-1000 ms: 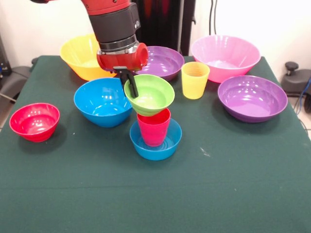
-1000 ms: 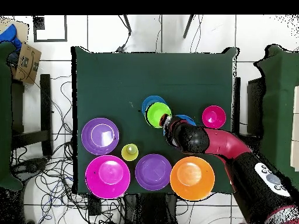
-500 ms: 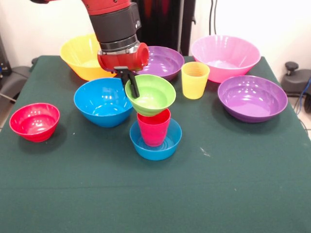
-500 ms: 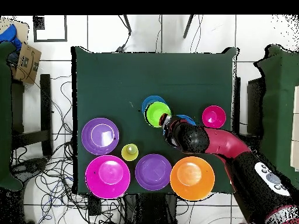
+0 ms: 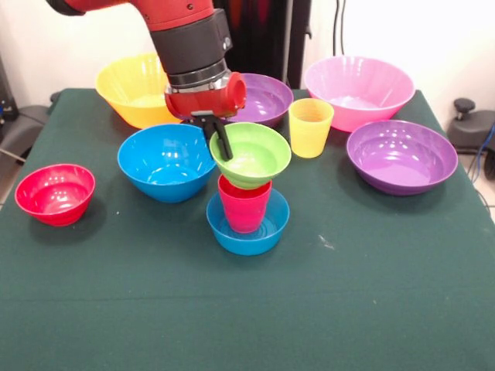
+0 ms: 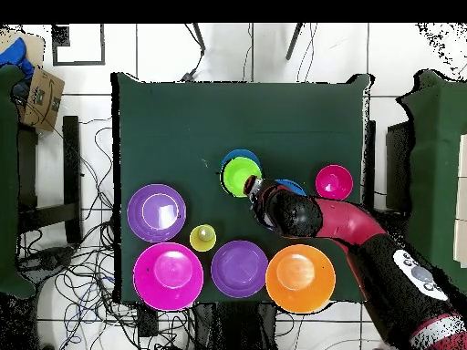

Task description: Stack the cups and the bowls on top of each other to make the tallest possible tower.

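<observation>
The tower stands mid-table: a small blue bowl holds a red cup, and a lime green bowl is held tilted just over the cup. My gripper is shut on the green bowl's left rim, its black fingers pinching the wall. From above, the green bowl covers the cup, with the blue bowl's rim showing behind it and my gripper at the bowl's edge. A yellow cup stands to the right.
A medium blue bowl sits left of the tower, a small red bowl further left. Large yellow and pink bowls and a purple bowl line the back; another purple bowl is at right.
My gripper and the lime green bowl have shifted to the right in the front view, bringing the bowl more squarely over the red cup.
</observation>
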